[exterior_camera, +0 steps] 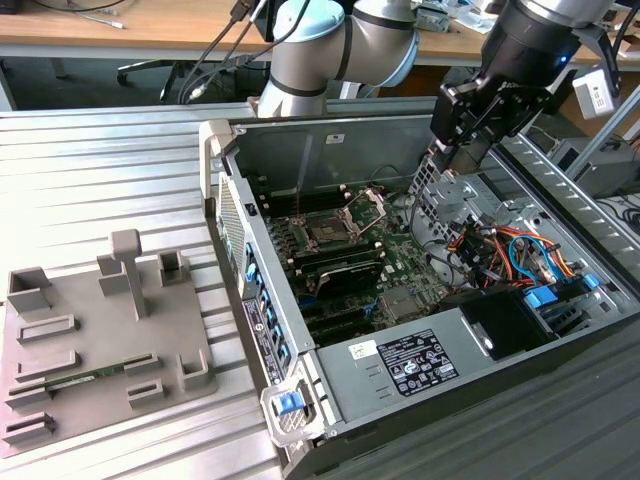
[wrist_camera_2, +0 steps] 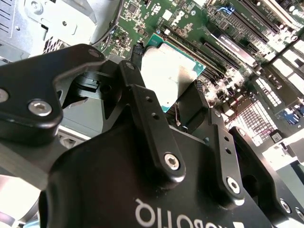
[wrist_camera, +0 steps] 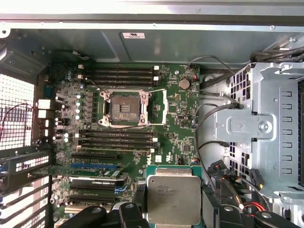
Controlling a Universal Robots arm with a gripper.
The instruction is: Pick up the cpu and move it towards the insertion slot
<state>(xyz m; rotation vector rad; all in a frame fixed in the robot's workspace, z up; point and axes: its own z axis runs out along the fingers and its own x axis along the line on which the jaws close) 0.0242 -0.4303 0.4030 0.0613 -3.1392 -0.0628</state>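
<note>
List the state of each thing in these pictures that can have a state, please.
cpu: held by the gripper, lifted above the board, not yet in the socket.
gripper: shut on the cpu.
insertion slot: empty, metal frame swung open.
computer case: lying on its side, side panel off.
grey tray: on the table, a green memory stick lying in it.

A: What colours does the cpu (wrist_camera: 173, 198) have?
B: A silvery-grey metal top with a green edge; it glares near white in the second wrist view.
A: The gripper (wrist_camera_2: 164, 111)?
B: Matte black, with silver screws.
A: And the insertion slot (wrist_camera: 125, 109)?
B: A dark centre, shiny metal frame, on the green motherboard (wrist_camera: 178, 126).
</note>
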